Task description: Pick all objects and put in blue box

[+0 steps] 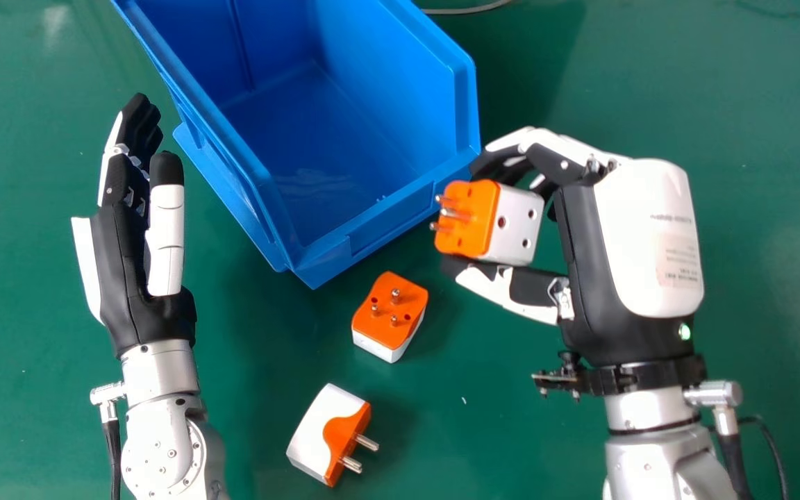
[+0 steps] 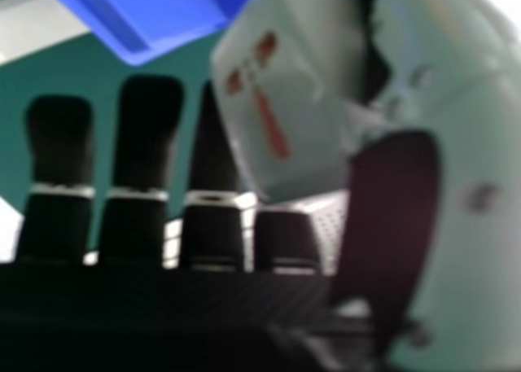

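Observation:
In the head view my right hand (image 1: 622, 236) is shut on an orange and white adapter (image 1: 519, 223), pinched between thumb and fingers, prongs facing left, just off the blue box's (image 1: 365, 246) near right corner. The right hand view shows the same adapter (image 2: 301, 103) against the thumb of my right hand (image 2: 395, 225), with the blue box (image 2: 155, 30) beyond. A second adapter (image 1: 387, 312) lies prongs up on the table near the box's front; a third adapter (image 1: 327, 430) lies on its side nearer the robot. My left hand (image 1: 129, 264) is open and holds nothing, left of the box.
The green table (image 1: 483, 444) carries everything. The box's left wall stands close beside my left hand's fingers. A grey cable (image 1: 466, 10) lies behind the box at the far edge of the view.

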Robot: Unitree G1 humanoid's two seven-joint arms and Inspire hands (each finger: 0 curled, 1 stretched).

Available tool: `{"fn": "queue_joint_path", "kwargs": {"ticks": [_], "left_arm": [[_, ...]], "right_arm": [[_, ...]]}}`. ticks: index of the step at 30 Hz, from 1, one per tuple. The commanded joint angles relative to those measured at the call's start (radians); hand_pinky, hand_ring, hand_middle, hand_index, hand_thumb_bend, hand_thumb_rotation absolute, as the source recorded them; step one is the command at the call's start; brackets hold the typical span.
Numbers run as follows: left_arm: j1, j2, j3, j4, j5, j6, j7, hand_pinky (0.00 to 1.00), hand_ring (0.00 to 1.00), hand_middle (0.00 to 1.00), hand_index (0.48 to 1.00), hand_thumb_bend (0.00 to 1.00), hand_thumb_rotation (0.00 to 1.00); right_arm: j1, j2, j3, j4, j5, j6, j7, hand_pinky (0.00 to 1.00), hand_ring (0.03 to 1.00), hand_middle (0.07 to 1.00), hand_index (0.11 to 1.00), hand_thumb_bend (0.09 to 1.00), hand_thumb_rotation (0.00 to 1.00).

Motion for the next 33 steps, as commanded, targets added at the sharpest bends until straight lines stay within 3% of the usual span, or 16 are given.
{"fn": "queue_joint_path", "kwargs": {"ticks": [1,3,9,14,20,26,33], "left_arm": [[-0.018,0.0,-0.005,-0.009,0.006,-0.008,0.001,0.91,0.92,0.91,0.869,0.79,0.8],[-0.021,0.0,-0.006,-0.007,0.008,-0.008,0.003,0.91,0.92,0.91,0.869,0.79,0.8],[-0.027,-0.002,-0.004,-0.006,-0.001,-0.004,-0.004,0.91,0.92,0.9,0.869,0.79,0.8],[-0.025,0.0,-0.003,-0.008,0.002,-0.004,-0.001,0.91,0.92,0.9,0.869,0.79,0.8],[-0.026,-0.001,-0.002,-0.001,-0.008,-0.008,-0.014,0.91,0.92,0.91,0.869,0.8,0.79],[-0.024,0.002,-0.001,0.002,0.002,-0.011,-0.008,0.92,0.92,0.91,0.87,0.8,0.8],[-0.021,-0.002,0.0,0.004,-0.006,-0.018,-0.016,0.91,0.92,0.91,0.87,0.81,0.8]], "right_arm": [[-0.03,0.013,0.007,-0.008,0.004,-0.012,-0.005,0.31,0.36,0.491,0.537,0.508,0.0],[-0.05,0.017,0.012,0.005,0.001,-0.014,-0.007,0.32,0.361,0.491,0.539,0.507,0.0],[-0.121,0.042,0.029,0.056,0.005,-0.002,-0.003,0.32,0.369,0.5,0.538,0.508,0.0],[-0.173,0.06,0.041,0.075,0.012,0.005,0.019,0.3,0.379,0.508,0.538,0.501,0.0],[-0.234,0.102,0.056,0.108,0.015,0.025,0.031,0.28,0.388,0.514,0.541,0.494,0.0],[-0.31,0.134,0.077,0.166,0.0,0.058,0.038,0.28,0.393,0.515,0.542,0.491,0.0],[-0.418,0.157,0.098,0.299,0.031,0.049,0.035,0.28,0.4,0.515,0.543,0.49,0.0]]}}
